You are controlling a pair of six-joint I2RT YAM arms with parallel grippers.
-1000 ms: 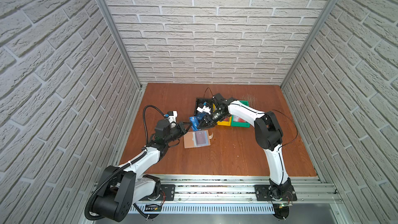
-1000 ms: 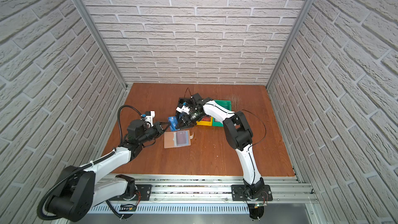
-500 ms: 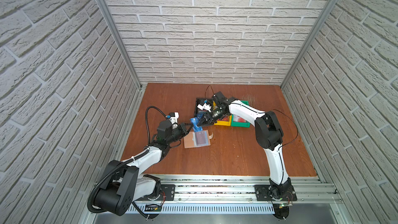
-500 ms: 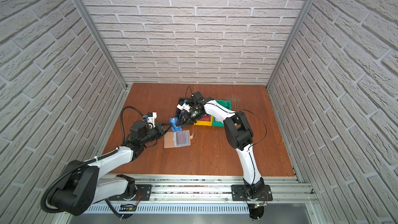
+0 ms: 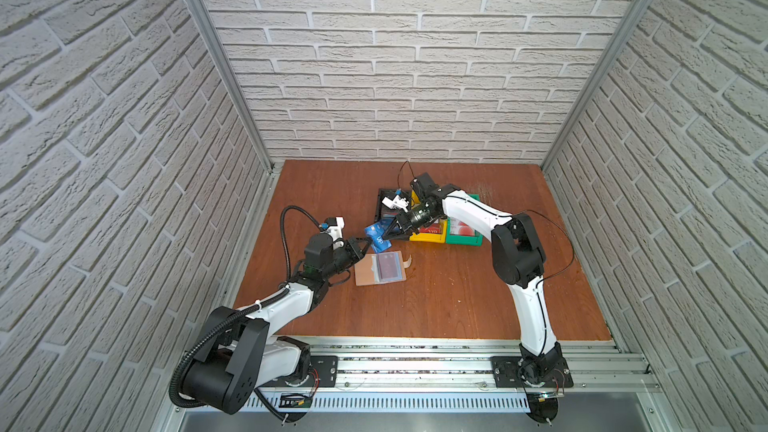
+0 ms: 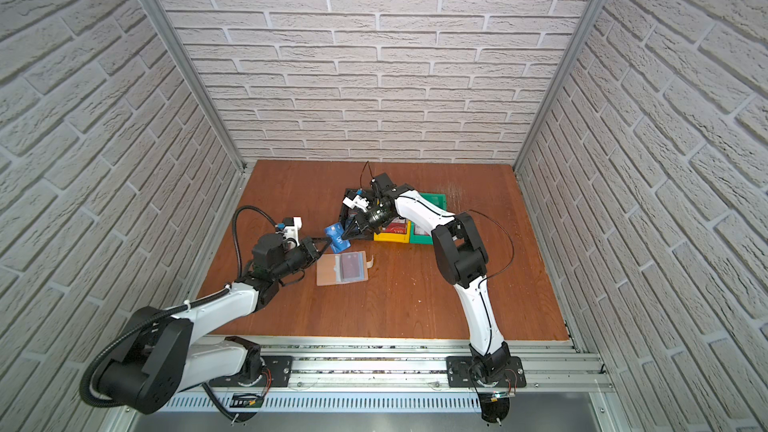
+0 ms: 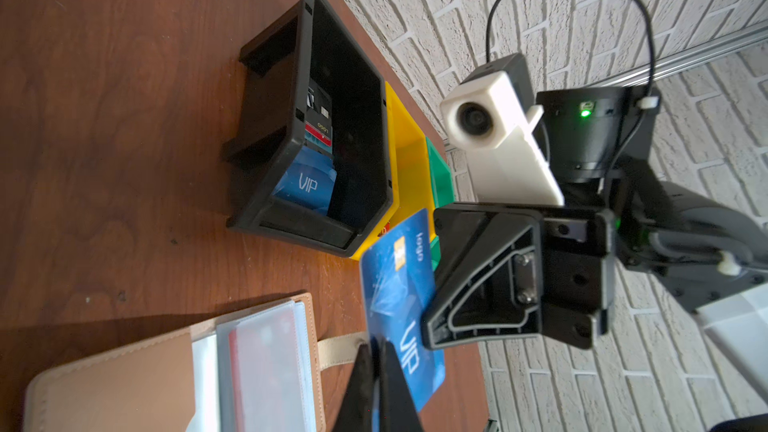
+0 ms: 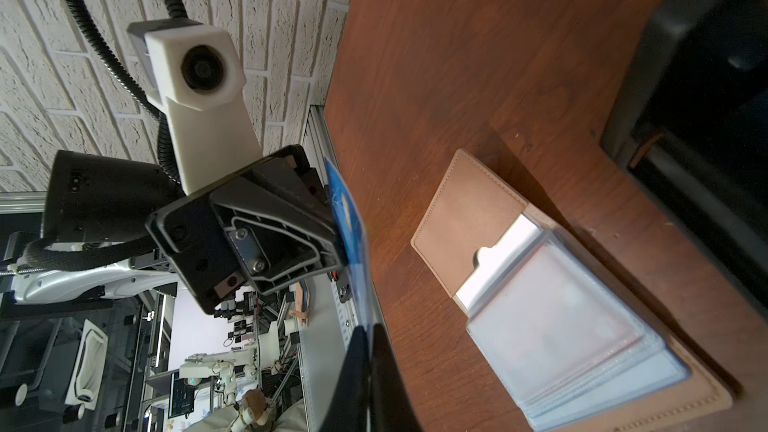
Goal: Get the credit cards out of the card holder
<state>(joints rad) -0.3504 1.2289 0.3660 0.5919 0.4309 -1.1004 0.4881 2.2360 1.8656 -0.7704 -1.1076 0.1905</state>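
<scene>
A blue "VIP" credit card [image 5: 377, 238] [image 6: 337, 238] hangs in the air just above and behind the card holder, pinched from both sides. My left gripper [image 5: 365, 241] [image 7: 376, 344] is shut on its near edge. My right gripper [image 5: 384, 238] [image 8: 368, 328] is shut on the opposite edge. The tan card holder [image 5: 368, 270] [image 6: 330, 270] [image 8: 465, 209] lies open on the table, clear sleeves up. A dark red card [image 5: 388, 265] shows inside a sleeve.
Behind the grippers stand a black bin [image 5: 379, 205] [image 7: 307, 76], a yellow bin [image 5: 428, 238] and a green bin [image 5: 463, 239] in a row. The black bin holds another blue VIP card [image 7: 307, 184]. Brick walls close in the wooden table on three sides.
My right gripper's jaws have closed onto the far edge of the blue card. The card and my left gripper have stayed almost where they were.
</scene>
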